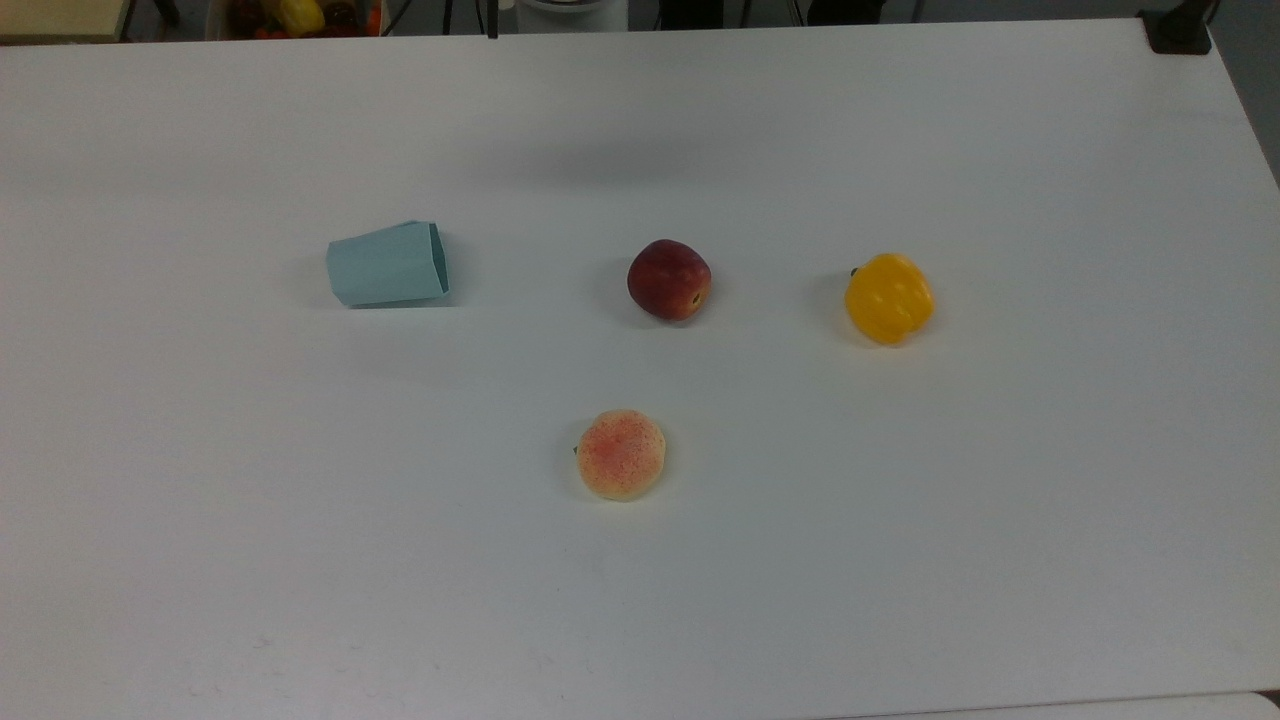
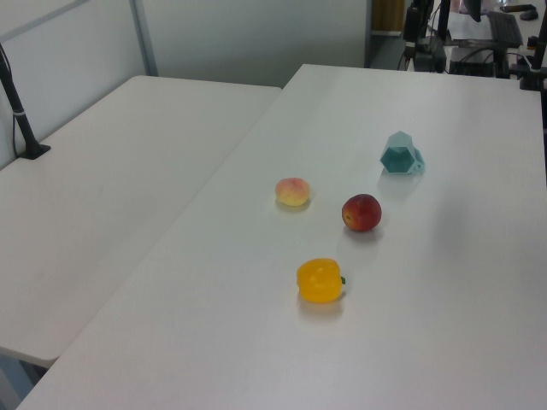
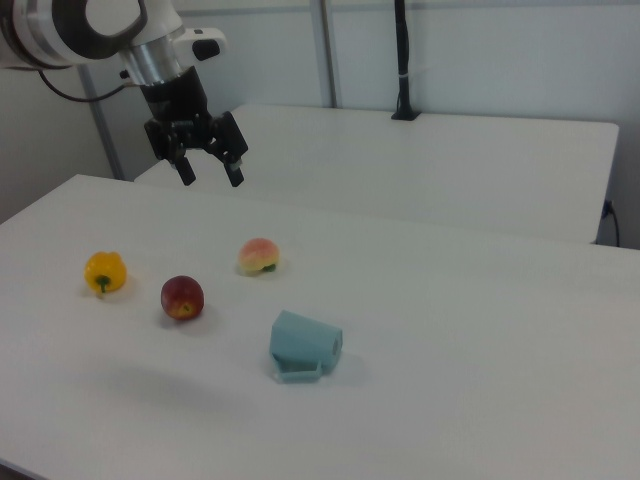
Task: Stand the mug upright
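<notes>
Mug [image 1: 388,265] is lying on its side on the table [image 1: 900,520], mouth facing the top view's right, toward the apple [image 1: 669,279]. In the left view its open mouth [image 2: 400,157] is facing the camera. In the right view the handle is resting against the table on the near side. It is sitting in the top view's left half, well apart from every edge.

Apple is sitting near the table's middle, pepper [image 1: 889,298] well to the top view's right of it, peach [image 1: 621,454] nearer the top view's bottom edge.

Gripper [image 3: 208,172] is hanging high above the table, well apart from the mug, fingers spread and grasping nothing.
</notes>
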Robot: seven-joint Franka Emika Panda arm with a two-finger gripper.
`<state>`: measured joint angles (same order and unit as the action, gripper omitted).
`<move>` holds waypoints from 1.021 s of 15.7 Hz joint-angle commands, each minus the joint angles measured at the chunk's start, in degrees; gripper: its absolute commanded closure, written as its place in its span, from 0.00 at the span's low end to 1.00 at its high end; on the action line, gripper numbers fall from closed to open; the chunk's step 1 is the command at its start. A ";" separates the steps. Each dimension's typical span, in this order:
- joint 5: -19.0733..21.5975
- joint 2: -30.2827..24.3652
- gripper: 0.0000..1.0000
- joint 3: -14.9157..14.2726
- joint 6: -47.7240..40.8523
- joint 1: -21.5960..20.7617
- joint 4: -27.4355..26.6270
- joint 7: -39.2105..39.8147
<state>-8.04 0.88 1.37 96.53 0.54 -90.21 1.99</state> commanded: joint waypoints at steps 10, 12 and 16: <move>-13.92 9.66 0.00 5.74 6.30 -0.19 -5.31 -5.23; -18.22 10.28 0.00 6.28 10.32 -0.19 -9.52 -8.39; -23.50 10.98 0.00 6.28 19.12 0.52 -17.09 -14.90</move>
<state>-27.41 13.24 7.44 110.29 0.49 -100.48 -8.19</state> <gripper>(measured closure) 0.000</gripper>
